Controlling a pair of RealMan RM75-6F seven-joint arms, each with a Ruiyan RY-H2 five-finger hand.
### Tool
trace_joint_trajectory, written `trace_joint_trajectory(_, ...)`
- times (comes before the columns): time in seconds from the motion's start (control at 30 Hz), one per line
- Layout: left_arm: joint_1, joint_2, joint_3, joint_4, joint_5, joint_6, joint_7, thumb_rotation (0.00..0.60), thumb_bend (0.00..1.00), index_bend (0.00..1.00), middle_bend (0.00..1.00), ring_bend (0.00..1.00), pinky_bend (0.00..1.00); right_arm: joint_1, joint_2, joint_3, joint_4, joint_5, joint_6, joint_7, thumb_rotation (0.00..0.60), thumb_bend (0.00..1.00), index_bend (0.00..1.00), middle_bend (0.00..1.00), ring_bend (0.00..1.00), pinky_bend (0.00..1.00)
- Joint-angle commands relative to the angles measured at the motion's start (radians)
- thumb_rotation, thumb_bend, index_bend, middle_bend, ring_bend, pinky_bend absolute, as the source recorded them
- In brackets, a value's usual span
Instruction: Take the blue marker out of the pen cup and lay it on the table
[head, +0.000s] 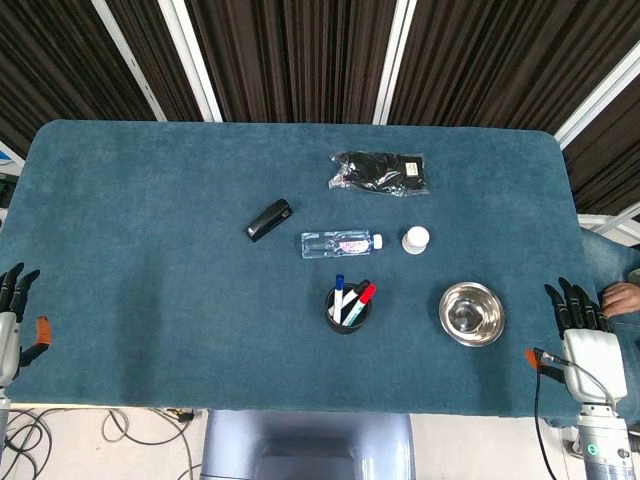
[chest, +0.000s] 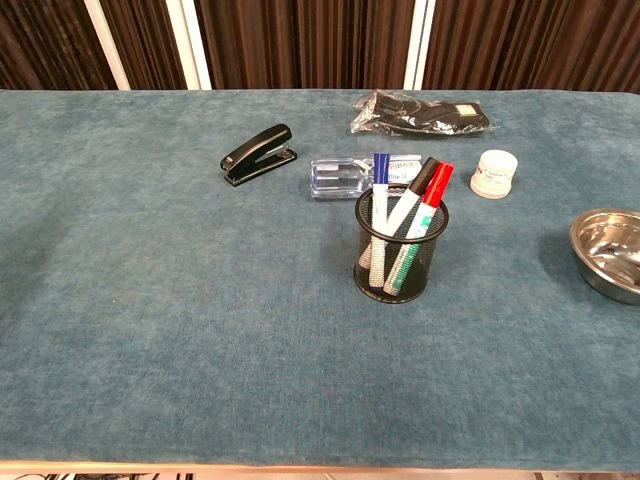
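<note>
A black mesh pen cup (head: 348, 310) (chest: 400, 264) stands near the middle of the blue table, toward the front. It holds three markers: one with a blue cap (head: 339, 284) (chest: 381, 172) on the left, one black-capped, one red-capped (chest: 438, 185). My left hand (head: 14, 318) is held above the table's left front edge, its fingers apart and nothing in it. By the right front edge my right hand (head: 581, 330) is likewise open and empty. Both hands are far from the cup and show only in the head view.
Behind the cup lie a clear water bottle (head: 340, 243) (chest: 352, 176), a black stapler (head: 269, 220) (chest: 259, 154), a small white jar (head: 416, 239) (chest: 495, 173) and a black bag (head: 381, 172) (chest: 420, 113). A steel bowl (head: 472, 313) (chest: 610, 253) sits right of the cup.
</note>
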Motion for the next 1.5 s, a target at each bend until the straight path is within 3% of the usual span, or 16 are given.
trace_joint_trajectory(0.03,0.000,0.000,0.000,0.000,0.000,0.000,0.000,0.600,0.56,0.10,0.00,0.00,0.00,0.000,0.000,0.000,-0.001,0.000,0.001,0.000,0.600,0.25,0.09,0.00,0.00,0.16)
trace_joint_trajectory(0.6,0.001,0.000,0.000,0.000,0.003,0.002,-0.001,0.600,0.56,0.10,0.00,0.00,0.00,-0.001,0.005,0.000,-0.007,-0.001,-0.001,0.015,0.600,0.25,0.09,0.00,0.00,0.16)
trace_joint_trajectory(1.13,0.002,-0.001,-0.002,-0.008,-0.015,-0.005,-0.005,0.600,0.56,0.10,0.00,0.00,0.00,0.016,0.023,-0.006,-0.025,-0.002,-0.052,0.144,0.600,0.24,0.09,0.00,0.00,0.16)
trace_joint_trajectory(1.23,0.000,-0.001,-0.004,-0.006,-0.019,-0.009,-0.003,0.600,0.56,0.10,0.00,0.00,0.00,0.050,0.046,0.001,-0.042,-0.013,-0.105,0.215,0.600,0.23,0.08,0.00,0.00,0.16)
trace_joint_trajectory(1.5,-0.001,-0.001,-0.005,-0.007,-0.020,-0.011,-0.005,0.600,0.56,0.10,0.00,0.00,0.00,0.267,0.206,0.087,-0.098,-0.035,-0.397,0.458,0.600,0.19,0.08,0.00,0.00,0.16)
